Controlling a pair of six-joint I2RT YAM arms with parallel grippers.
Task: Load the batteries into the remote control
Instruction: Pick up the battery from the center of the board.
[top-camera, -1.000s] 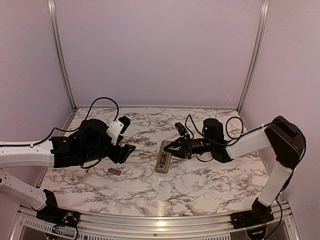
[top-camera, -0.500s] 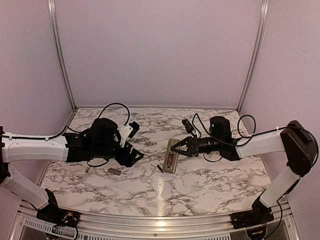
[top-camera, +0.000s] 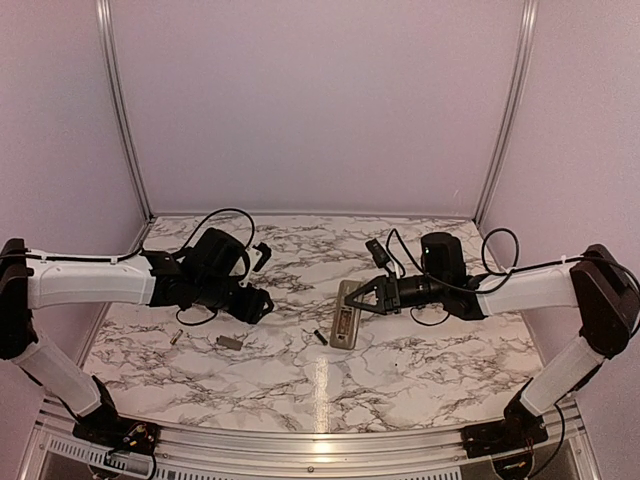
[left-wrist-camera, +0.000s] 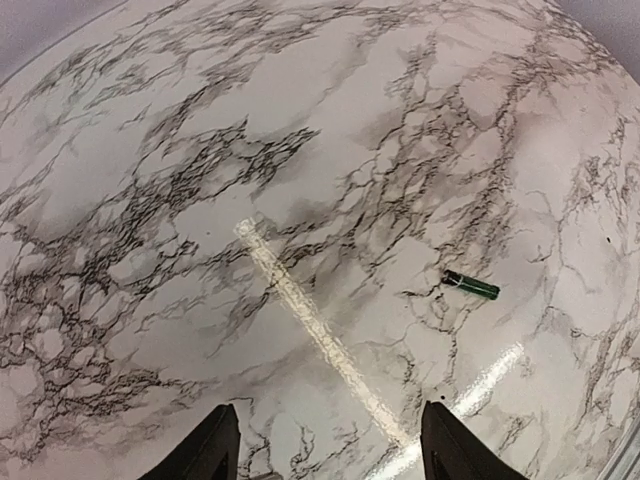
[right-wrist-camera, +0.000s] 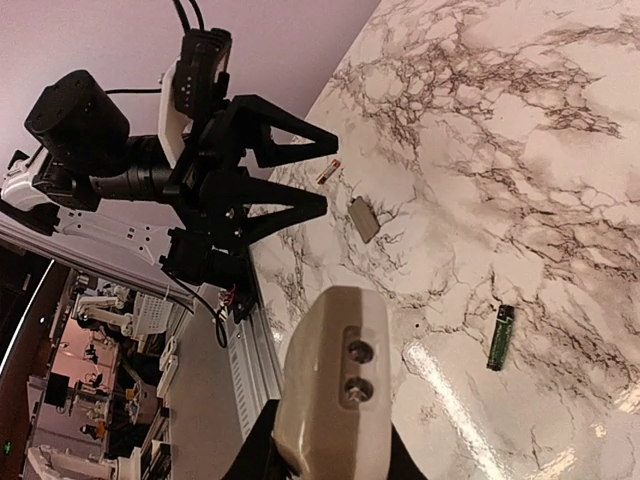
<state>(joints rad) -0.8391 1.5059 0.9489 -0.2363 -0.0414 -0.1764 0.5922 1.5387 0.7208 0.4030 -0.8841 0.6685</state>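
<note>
Remote control (top-camera: 344, 322): held up above the marble table (top-camera: 420, 370), with the right gripper (top-camera: 356, 296) pinching its far end.
Right gripper: closed on the remote; it should hold the remote flat and steady.
Left gripper (top-camera: 258, 303): fingers spread wide, holding nothing, well to the left of the remote.
Battery (top-camera: 320, 337): just beside the remote's near left corner, not touching it.
Small grey plate (top-camera: 230, 342): farther left of the remote than the battery.
Tiny thing (top-camera: 176, 338): far left of the remote; maybe another battery, too small to tell.
Doing it well: come down over the battery's middle, one finger on each long side, and close softly so it cannot roll.
</note>
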